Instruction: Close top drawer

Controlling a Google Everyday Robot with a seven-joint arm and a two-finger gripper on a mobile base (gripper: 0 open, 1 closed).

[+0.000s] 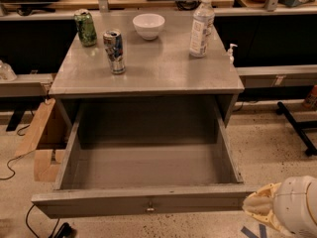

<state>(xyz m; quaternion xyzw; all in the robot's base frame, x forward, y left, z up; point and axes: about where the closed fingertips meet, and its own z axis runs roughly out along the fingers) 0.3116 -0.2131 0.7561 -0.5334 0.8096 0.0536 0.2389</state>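
Note:
The top drawer [148, 202] of the grey cabinet [148, 68] is pulled fully out toward me. It is a deep empty grey box with a small metal knob [149, 207] at the middle of its front. My gripper [260, 206] shows at the bottom right corner, cream-coloured on a white wrist. It sits just beside the right end of the drawer front, at about the same height.
On the cabinet top stand a green can [85, 28], a blue and silver can [114, 51], a white bowl [148, 26] and a clear bottle [202, 26]. A cardboard box [43, 140] leans at the cabinet's left. Black frame legs [297, 128] lie at the right.

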